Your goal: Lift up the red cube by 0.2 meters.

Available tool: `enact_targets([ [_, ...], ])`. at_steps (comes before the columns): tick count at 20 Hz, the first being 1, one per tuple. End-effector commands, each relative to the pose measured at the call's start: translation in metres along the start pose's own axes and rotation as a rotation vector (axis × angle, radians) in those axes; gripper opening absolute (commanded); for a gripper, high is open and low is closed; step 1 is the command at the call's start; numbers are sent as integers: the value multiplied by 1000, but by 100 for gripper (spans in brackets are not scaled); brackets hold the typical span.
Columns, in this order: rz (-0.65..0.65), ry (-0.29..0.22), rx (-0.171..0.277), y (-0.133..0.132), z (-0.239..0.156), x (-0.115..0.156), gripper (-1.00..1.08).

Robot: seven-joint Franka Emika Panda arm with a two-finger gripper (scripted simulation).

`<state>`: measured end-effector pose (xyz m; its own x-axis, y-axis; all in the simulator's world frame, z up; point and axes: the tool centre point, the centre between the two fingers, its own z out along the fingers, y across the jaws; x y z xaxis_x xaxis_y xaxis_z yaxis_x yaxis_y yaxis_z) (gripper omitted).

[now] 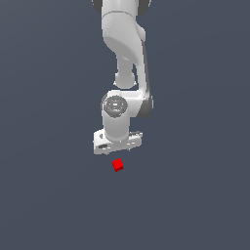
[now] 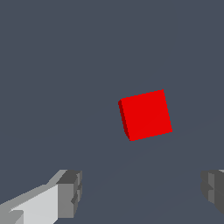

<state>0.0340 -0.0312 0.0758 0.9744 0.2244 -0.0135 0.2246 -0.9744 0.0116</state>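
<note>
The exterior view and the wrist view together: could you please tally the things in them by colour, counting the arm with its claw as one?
Red: 1, the red cube
White and grey: 1, the arm with its open claw
Total: 2

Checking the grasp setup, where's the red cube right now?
In the exterior view the cube lies on the grey floor just below the open gripper, not touching it.

a plain, dark grey-blue ground point(image 1: 44, 195) fills the whole scene.
</note>
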Motion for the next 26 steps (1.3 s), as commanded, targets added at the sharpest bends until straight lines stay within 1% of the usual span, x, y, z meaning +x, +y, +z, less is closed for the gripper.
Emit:
enact_targets([
  [1, -55, 4, 3, 4, 14, 10, 100],
  [9, -178, 12, 9, 11, 45, 34, 100],
  [18, -220, 15, 10, 12, 56, 43, 100],
  [19, -220, 15, 10, 12, 56, 43, -100],
  [26, -220, 15, 10, 12, 56, 43, -100],
])
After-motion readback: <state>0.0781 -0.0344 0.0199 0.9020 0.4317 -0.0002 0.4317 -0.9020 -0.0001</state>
